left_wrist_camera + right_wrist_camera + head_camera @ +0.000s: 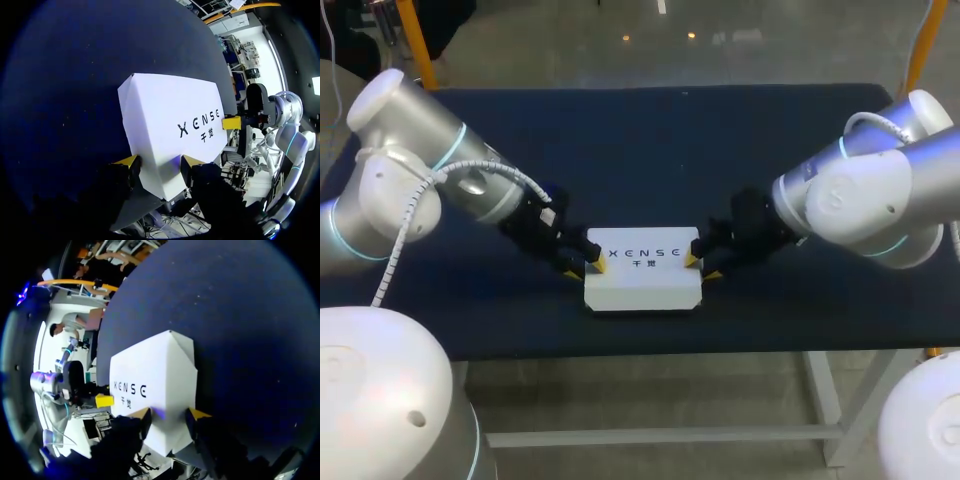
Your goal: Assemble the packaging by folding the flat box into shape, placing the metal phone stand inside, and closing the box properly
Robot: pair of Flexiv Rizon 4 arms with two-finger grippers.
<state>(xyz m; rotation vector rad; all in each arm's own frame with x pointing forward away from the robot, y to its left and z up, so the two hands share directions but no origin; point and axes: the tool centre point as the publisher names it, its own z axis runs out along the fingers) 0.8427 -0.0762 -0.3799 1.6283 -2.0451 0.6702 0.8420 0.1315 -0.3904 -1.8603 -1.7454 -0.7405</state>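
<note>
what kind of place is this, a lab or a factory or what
Probably a robotics lab or test bench, not a working packing line: a left robot arm and a right robot arm meet over a dark table at one white box.

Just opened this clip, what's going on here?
Both arms are working on a white rectangular cardboard box lying on the dark blue table. The left gripper clasps the box's left end and the right gripper its right end. The box looks folded into shape with its top closed; what is inside cannot be seen.
</note>
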